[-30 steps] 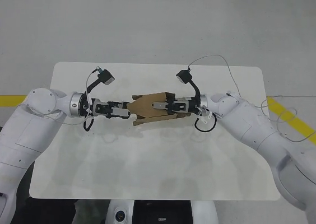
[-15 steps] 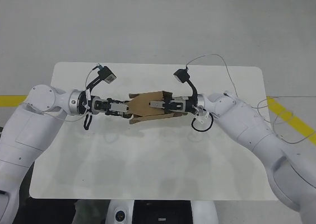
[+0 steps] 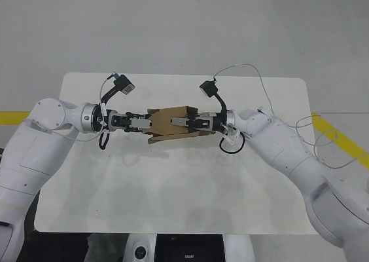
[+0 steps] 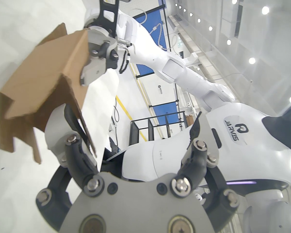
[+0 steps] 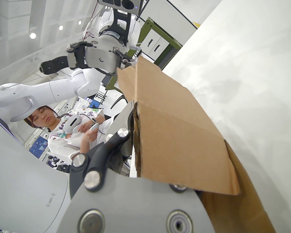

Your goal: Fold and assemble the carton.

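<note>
The brown, partly folded cardboard carton [image 3: 167,124] has been carried leftward above the far middle of the white rounded table [image 3: 171,196]. Its left flap edge has been met by the left gripper [image 3: 144,123], whose fingers are spread wide with nothing clamped. The carton's right end is pinched between the fingers of the right gripper [image 3: 186,122]. The table's far edge lies near, and the widest stretch of tabletop is on the near side.
</note>
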Robot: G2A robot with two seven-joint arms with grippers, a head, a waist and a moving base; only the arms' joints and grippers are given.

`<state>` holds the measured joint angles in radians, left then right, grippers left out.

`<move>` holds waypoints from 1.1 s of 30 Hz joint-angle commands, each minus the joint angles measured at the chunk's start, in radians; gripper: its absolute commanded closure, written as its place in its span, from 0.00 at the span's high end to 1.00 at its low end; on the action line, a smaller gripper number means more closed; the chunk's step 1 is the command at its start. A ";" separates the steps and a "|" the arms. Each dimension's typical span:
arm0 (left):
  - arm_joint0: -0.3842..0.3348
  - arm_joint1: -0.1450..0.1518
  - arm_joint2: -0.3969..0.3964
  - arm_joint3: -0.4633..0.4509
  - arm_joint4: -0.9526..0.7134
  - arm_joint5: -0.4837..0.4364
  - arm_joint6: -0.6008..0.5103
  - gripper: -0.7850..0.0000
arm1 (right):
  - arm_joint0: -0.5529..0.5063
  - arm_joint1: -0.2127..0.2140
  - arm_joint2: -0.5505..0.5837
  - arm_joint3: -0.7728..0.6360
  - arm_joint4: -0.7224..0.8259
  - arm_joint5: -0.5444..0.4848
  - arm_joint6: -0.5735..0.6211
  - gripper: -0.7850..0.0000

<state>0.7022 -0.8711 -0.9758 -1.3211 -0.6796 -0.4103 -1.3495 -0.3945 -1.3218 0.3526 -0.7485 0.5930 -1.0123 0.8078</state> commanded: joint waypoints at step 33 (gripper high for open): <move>0.034 0.000 -0.017 -0.059 0.001 0.027 0.037 1.00 | -0.024 0.027 0.055 -0.062 -0.061 0.068 -0.002 0.00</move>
<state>0.7327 -0.8710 -0.9900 -1.3736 -0.6716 -0.3864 -1.3092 -0.4162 -1.3004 0.3971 -0.8034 0.5360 -0.9532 0.7970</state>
